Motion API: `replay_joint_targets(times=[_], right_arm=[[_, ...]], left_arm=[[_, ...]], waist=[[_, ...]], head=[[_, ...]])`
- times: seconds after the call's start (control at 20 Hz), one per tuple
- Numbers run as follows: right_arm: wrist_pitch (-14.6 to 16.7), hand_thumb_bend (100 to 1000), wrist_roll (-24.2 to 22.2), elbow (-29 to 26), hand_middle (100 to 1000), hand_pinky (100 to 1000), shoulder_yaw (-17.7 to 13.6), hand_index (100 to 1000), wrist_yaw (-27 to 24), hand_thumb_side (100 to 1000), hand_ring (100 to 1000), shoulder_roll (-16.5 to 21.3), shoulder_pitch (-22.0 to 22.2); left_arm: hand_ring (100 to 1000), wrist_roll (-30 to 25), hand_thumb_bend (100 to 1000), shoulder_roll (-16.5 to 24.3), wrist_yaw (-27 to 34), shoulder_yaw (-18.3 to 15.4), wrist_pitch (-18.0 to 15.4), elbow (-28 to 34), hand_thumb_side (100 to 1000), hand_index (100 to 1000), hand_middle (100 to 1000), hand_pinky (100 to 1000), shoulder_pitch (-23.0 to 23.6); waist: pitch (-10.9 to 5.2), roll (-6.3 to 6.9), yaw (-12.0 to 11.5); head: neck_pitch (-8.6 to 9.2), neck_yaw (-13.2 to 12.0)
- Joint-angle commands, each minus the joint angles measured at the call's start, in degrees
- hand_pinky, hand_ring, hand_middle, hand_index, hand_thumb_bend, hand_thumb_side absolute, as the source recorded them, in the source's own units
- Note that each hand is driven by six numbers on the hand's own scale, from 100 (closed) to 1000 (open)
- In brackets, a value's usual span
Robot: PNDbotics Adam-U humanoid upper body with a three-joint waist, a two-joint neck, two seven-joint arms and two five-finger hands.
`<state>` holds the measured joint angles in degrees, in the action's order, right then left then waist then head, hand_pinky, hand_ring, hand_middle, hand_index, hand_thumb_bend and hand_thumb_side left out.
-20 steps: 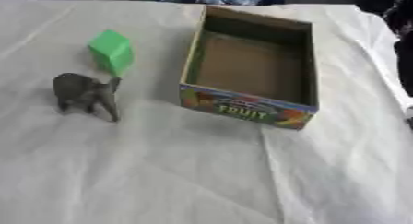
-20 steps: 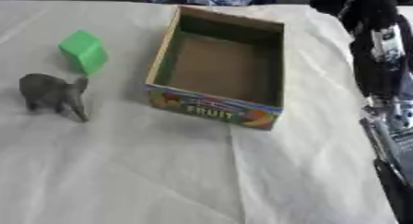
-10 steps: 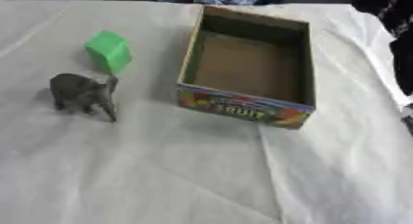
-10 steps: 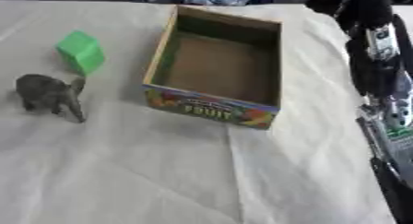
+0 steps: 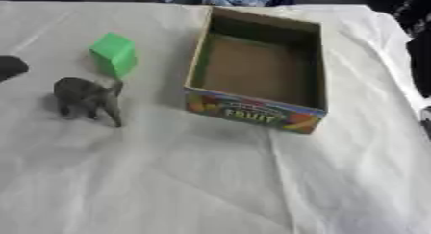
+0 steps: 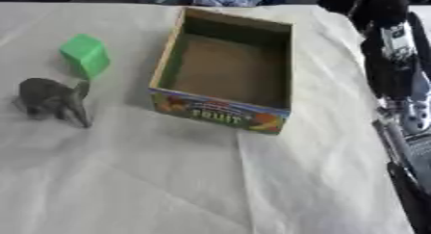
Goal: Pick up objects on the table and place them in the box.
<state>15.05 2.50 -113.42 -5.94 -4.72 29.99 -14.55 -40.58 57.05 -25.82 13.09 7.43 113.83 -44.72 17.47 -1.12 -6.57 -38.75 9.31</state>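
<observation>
Two things wait left of the empty box (image 5: 257,74): green block (image 5: 114,54) far, toy elephant (image 5: 87,97) near. Both look light and rigid; I'd pinch the elephant's body. Can't tell the fingers' state.

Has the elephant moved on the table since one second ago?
No. The elephant keeps its place beside the green block and left of the box.

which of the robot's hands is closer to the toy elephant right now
Left, as far as can be seen. A dark shape at the left edge, probably the left hand, sits just left of the toy elephant. The right arm is far across the table, beyond the box; its hand isn't distinguishable.
</observation>
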Motion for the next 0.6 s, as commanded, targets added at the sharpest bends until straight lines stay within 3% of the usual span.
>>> replay_joint_targets(times=[0.05, 0.25, 0.6], right_arm=[[-0.25, 387, -0.14, -1.17, 742, 812, -0.10, 961, -0.55, 1000, 739, 1.26, -0.20], [-0.45, 387, -0.35, -1.17, 742, 812, 0.03, 960, -0.67, 1000, 739, 1.25, -0.13], [-0.67, 388, -0.65, -1.17, 738, 812, 0.20, 961, -0.88, 1000, 739, 1.10, -0.03]], left_arm=[[832, -6.89, 648, 1.56, -0.56, 0.88, 0.12, 0.71, 654, 850, 1000, 745, -2.51], [843, -11.08, 693, 0.48, -1.10, 3.60, -1.44, -1.47, 670, 857, 1000, 755, -5.09], [849, -11.39, 619, -2.47, -2.09, 8.49, -5.47, -9.43, 585, 865, 1000, 751, -9.10]], waist=[[-1.42, 0.25, -0.08], [-1.72, 0.33, -0.12], [-2.02, 0.45, -0.03]], head=[[-0.50, 0.14], [-0.55, -0.14], [-0.34, -0.61]])
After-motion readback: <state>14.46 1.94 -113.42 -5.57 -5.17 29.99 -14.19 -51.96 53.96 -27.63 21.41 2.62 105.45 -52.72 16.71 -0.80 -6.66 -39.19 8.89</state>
